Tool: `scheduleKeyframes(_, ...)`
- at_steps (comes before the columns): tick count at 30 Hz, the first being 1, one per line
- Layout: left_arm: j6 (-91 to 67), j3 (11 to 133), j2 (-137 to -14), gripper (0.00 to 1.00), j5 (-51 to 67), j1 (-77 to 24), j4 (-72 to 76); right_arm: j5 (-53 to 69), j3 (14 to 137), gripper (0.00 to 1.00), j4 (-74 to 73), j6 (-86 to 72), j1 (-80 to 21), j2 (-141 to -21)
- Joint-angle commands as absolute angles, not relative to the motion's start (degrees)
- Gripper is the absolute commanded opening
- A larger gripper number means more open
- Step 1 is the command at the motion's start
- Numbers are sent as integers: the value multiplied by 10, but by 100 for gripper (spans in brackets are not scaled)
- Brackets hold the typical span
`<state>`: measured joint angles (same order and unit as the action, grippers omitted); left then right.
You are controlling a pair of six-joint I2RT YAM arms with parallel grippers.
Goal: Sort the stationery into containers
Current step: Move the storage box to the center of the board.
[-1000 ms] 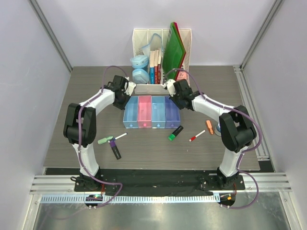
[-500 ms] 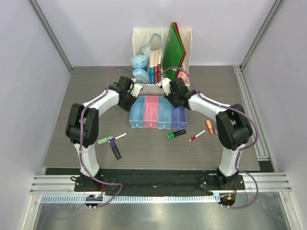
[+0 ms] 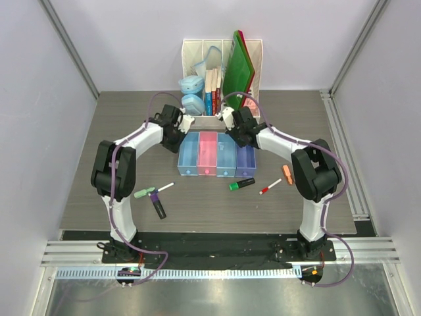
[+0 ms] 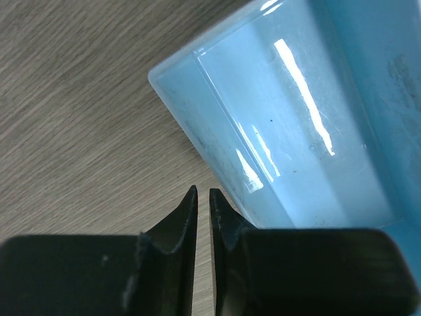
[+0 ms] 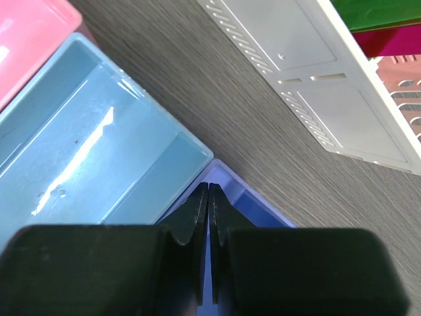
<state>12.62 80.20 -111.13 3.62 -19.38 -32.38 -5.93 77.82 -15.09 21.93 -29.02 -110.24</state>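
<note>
Four trays stand in a row: light blue (image 3: 188, 155), pink (image 3: 206, 153), light blue (image 3: 225, 155) and purple (image 3: 245, 157). My left gripper (image 3: 179, 133) is shut and empty at the far corner of the left blue tray (image 4: 289, 131), one finger against its outer wall. My right gripper (image 3: 241, 133) is shut and empty, its tips at the far corner of the purple tray (image 5: 253, 197). A green-ended marker (image 3: 242, 184), a red-capped pen (image 3: 270, 187), an orange piece (image 3: 287, 174), a mint highlighter (image 3: 143, 193), a purple-ended marker (image 3: 156, 205) and a white pen (image 3: 165, 187) lie in front. I cannot see the blue-lidded pot.
The white file rack (image 3: 220, 49) with books, green folders and two pale blue cases (image 3: 191, 93) stands just behind the trays; its base shows in the right wrist view (image 5: 316, 79). Metal rails run along the table's right and near edges.
The row of trays has shifted a little to the right with both grippers at its far corners. The green-ended marker has turned flatter. Since half a second ago almost nothing has moved.
</note>
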Motion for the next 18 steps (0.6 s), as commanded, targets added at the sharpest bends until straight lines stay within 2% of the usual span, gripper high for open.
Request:
scheduleKeyframes(1,129,838,-1129,12,57,-201,-314,-64,803,9,-106,221,-297,-1110)
scheduleKeyframes(18,129,911,-1174,8,57,-220,-326,-101,842,8,-62,239,-294,-1145)
